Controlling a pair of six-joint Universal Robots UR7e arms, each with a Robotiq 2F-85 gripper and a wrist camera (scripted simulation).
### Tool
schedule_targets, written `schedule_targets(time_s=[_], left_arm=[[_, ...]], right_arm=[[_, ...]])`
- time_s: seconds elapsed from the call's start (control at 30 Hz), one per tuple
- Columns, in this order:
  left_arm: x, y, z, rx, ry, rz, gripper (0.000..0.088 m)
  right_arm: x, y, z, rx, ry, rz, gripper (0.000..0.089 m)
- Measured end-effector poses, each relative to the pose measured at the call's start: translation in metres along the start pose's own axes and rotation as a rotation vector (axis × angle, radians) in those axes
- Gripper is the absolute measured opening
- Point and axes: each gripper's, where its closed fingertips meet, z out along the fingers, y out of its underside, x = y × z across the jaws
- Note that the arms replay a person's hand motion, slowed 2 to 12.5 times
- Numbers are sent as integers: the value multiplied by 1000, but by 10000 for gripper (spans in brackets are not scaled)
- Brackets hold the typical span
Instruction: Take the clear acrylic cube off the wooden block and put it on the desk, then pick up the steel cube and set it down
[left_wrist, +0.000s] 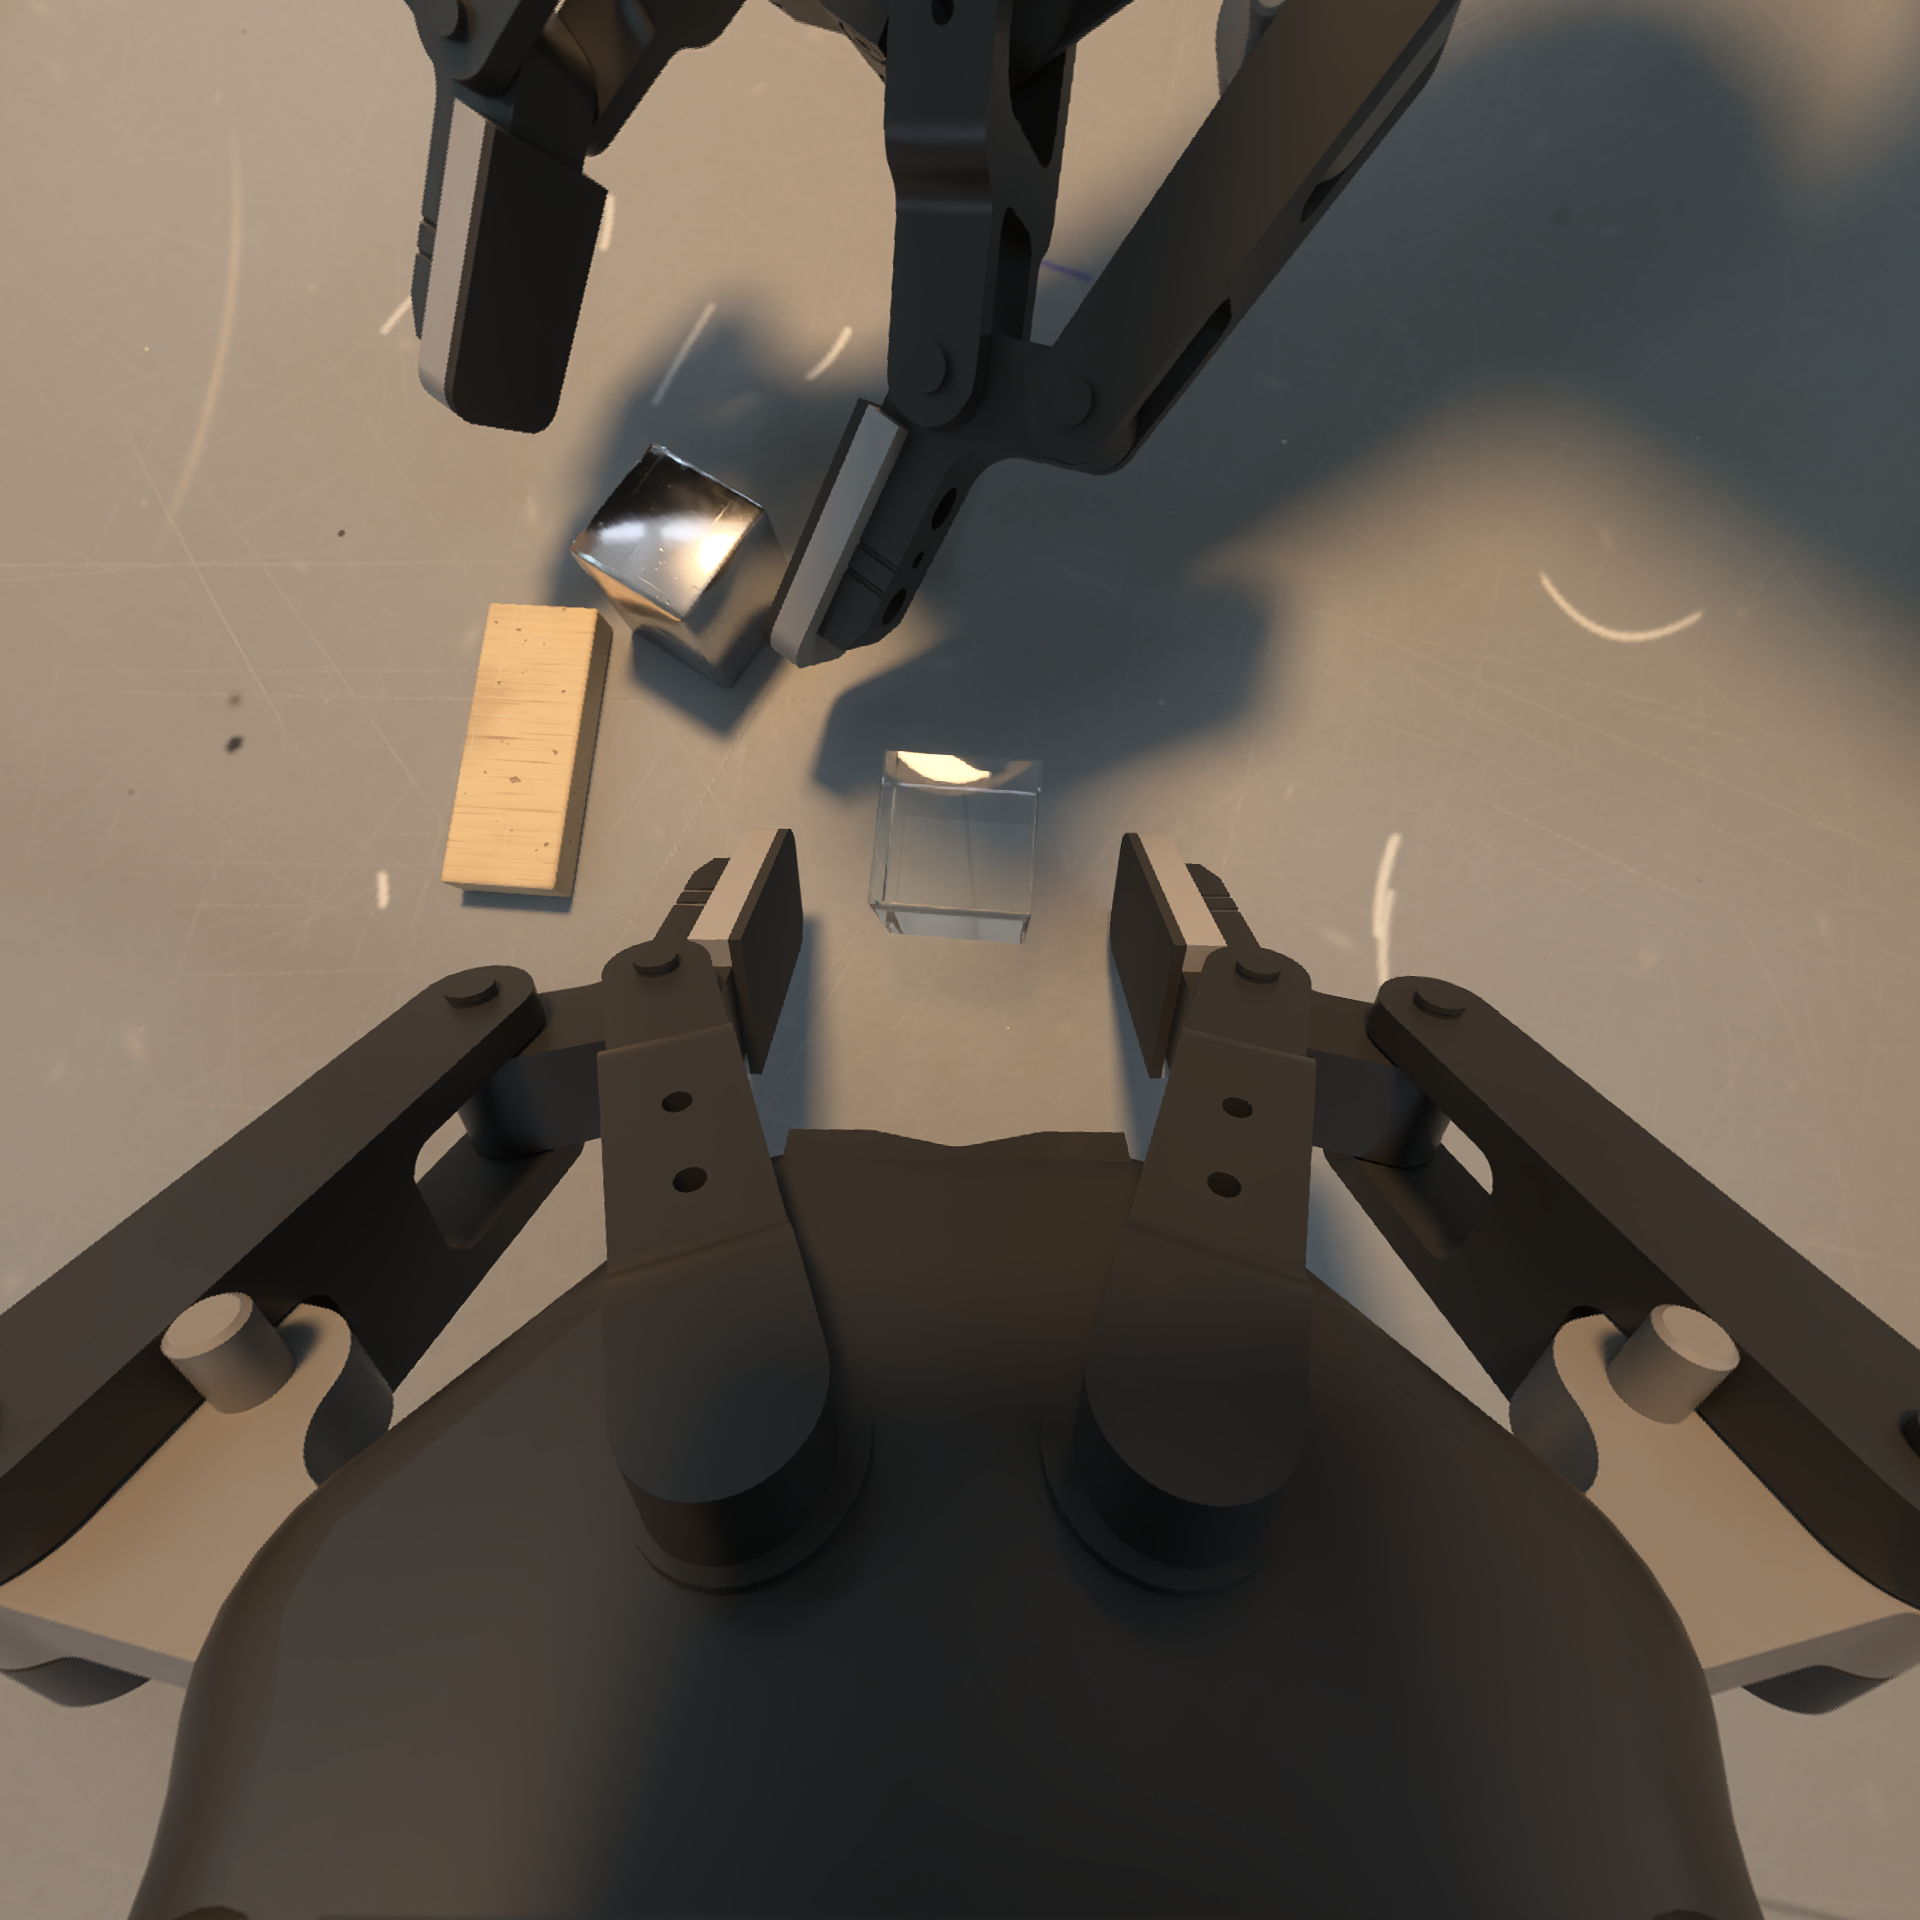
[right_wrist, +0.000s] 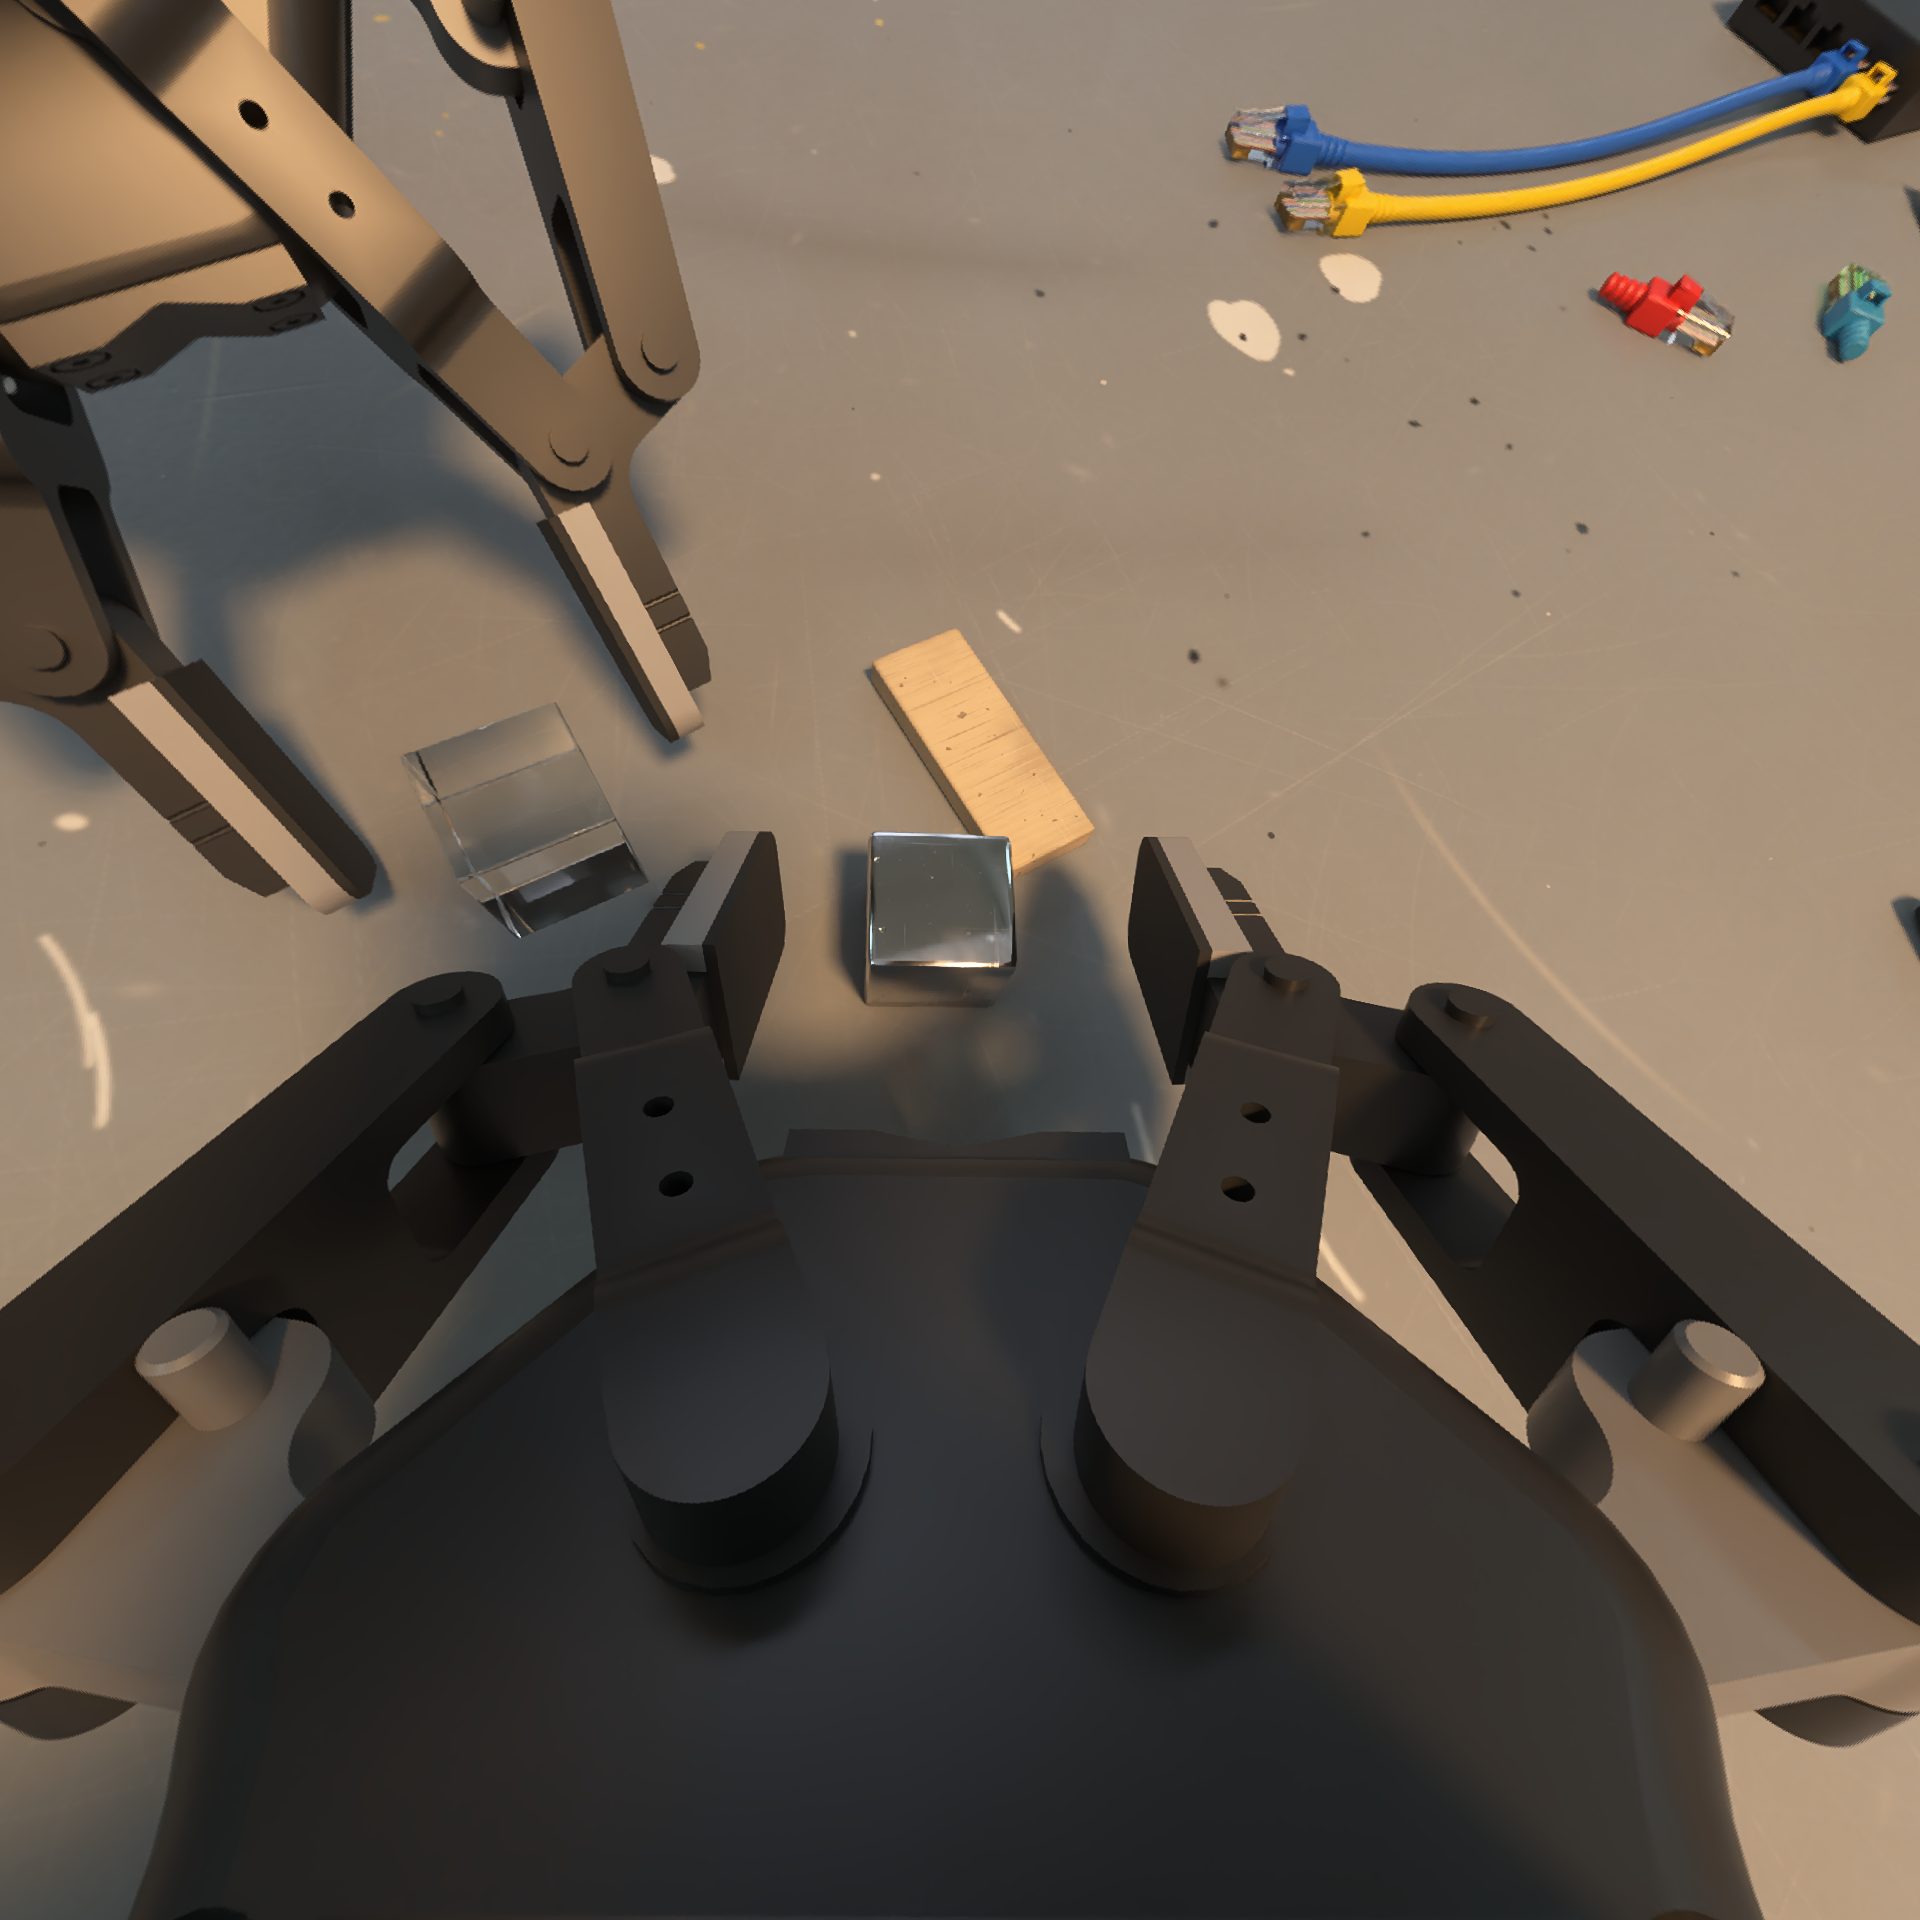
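The clear acrylic cube (left_wrist: 956, 847) rests on the grey desk, off the flat wooden block (left_wrist: 528, 746). My left gripper (left_wrist: 956, 914) is open and empty, hovering over the clear cube with the cube between its fingers in view. The steel cube (right_wrist: 940, 914) sits on the desk against one end of the wooden block (right_wrist: 982, 748). My right gripper (right_wrist: 956, 925) is open and empty, straddling the steel cube from above. The clear cube also shows in the right wrist view (right_wrist: 525, 816), and the steel cube in the left wrist view (left_wrist: 670, 561). Each view shows the other gripper, the right (left_wrist: 665, 520) and the left (right_wrist: 520, 821).
In the right wrist view, a blue cable (right_wrist: 1538, 140) and a yellow cable (right_wrist: 1558, 192) run to a black box (right_wrist: 1829, 52) at the far right. A red plug (right_wrist: 1662, 312) and a teal plug (right_wrist: 1849, 312) lie loose nearby.
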Motion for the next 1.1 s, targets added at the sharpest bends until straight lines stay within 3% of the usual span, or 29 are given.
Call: schedule_targets(time_s=[0.37, 0.8, 1.1], left_arm=[[-8, -3, 2, -3, -69, -13, 554], [-10, -4, 1, -9, -96, 0, 551], [-10, -4, 1, -8, -97, -3, 551]], right_arm=[[0, -2, -2, 23, -38, 36, 592], [-1, 0, 2, -1, -48, 30, 581], [-2, 1, 4, -16, -53, 15, 471]])
